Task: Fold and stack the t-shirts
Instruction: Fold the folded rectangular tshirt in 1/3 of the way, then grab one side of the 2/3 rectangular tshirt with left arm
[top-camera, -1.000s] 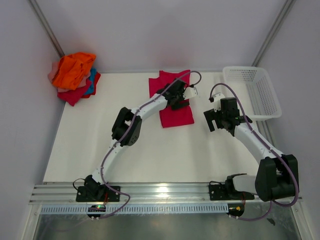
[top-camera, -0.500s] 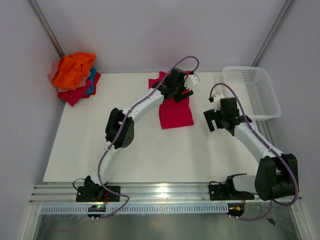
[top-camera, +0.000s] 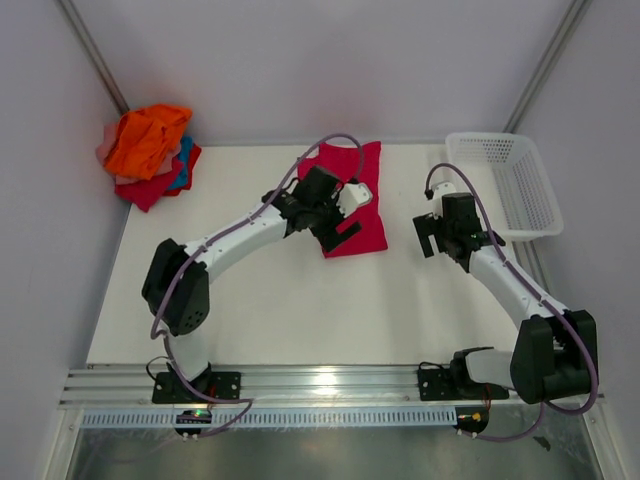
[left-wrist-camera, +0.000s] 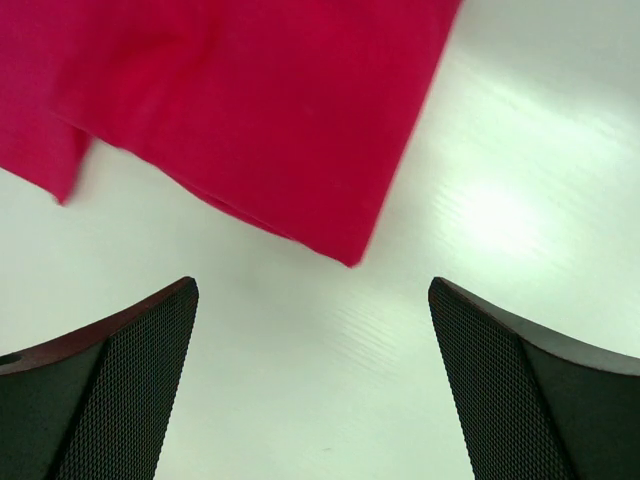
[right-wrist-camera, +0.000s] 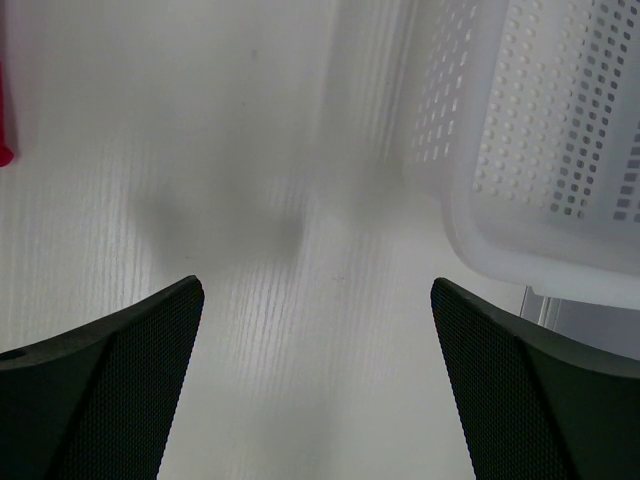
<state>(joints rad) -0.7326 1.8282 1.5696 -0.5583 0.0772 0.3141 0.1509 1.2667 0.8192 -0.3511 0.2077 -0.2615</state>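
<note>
The crimson t-shirt (top-camera: 366, 205) lies flat, folded into a long strip, at the back middle of the table. Its near corner shows in the left wrist view (left-wrist-camera: 250, 110). My left gripper (top-camera: 338, 232) is open and empty, raised over the shirt's near left edge; in its wrist view (left-wrist-camera: 312, 300) bare table lies between the fingers. My right gripper (top-camera: 428, 240) is open and empty to the right of the shirt, over bare table (right-wrist-camera: 317, 300). The other t-shirts (top-camera: 148, 152) are piled in the back left corner, orange on top, with red, blue and pale pink below.
A white mesh basket (top-camera: 505, 185) stands at the back right, its corner close in the right wrist view (right-wrist-camera: 540, 120). Grey walls enclose the table on three sides. A metal rail (top-camera: 320, 385) with the arm bases runs along the near edge.
My left arm has pulled back from the shirt's far end toward its near left edge, its elbow swinging left. More of the shirt's far part now shows. The right arm has barely moved.
</note>
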